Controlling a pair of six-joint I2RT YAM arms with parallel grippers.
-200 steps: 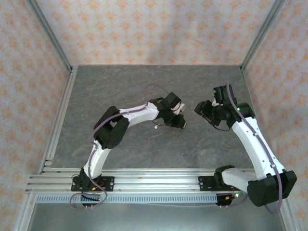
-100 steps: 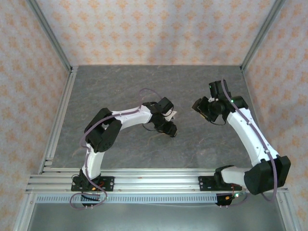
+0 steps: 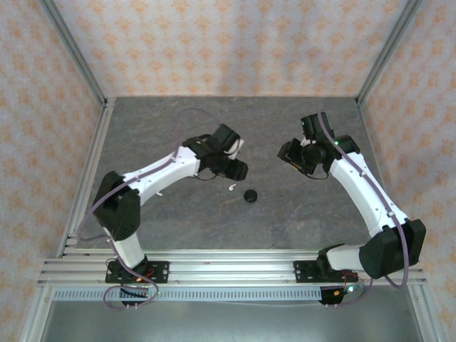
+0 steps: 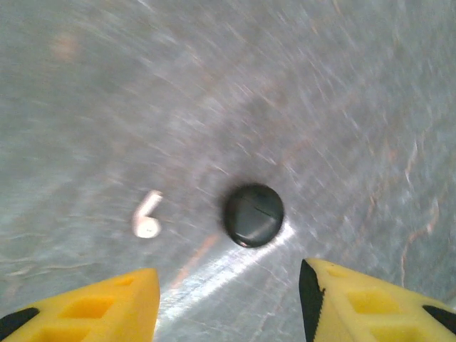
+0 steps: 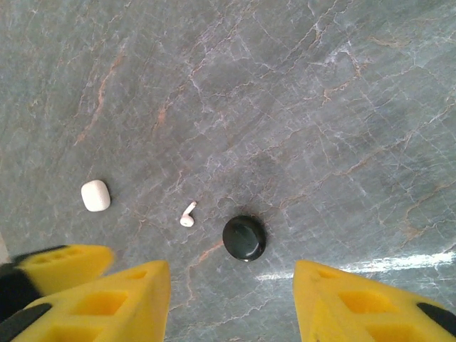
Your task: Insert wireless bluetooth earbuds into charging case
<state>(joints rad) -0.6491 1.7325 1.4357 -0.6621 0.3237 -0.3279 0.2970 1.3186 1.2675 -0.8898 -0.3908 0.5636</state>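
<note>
Now, down the left wrist camera: the left tool (image 4: 228, 285) hangs over the grey surface (image 4: 342, 85) with its yellow fingers (image 4: 92, 306) spread wide and nothing between them. Just beyond the gap sits the black case (image 4: 254, 215), round and closed, with a thin seam line across its top. A white earbud (image 4: 147, 216) lies on its side just to the left, close but not touching. Over to the right wrist camera, and the right tool (image 5: 229, 279) is parted too, gripping nothing. It looks down on the same pair, smaller in frame here. This camera also brings in a small white case (image 5: 95, 195), closed as far as I can tell, lying apart from the earbud on the side away from the black case. From the top, both arms bend in from either side, tools facing across the middle. The black case lies on the near side of both tools, the earbud just left of it and a touch farther.
</note>
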